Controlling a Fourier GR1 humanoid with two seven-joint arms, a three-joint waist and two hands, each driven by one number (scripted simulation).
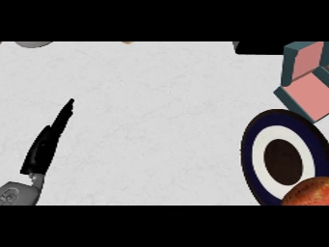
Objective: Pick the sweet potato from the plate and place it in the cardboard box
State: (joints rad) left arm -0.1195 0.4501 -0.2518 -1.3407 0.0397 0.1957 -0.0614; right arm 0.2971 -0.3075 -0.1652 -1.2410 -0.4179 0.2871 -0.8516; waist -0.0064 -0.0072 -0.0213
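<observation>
Head view: left hand (47, 144) lies well to the left of the plate (249, 144), fingers straight and together, pointing up the counter, holding nothing. Right hand only partly in view at the right edge. Sweet potato (311, 192) rests on the plate's near rim, far to the right of the left hand and level with its wrist. Its long axis is tilted, rising toward the right. Cardboard box (309, 82), teal outside and pink within, stands just beyond the plate's far rim. Judgement: the pickup falls to the right arm, since the left would have to cross the whole counter.
</observation>
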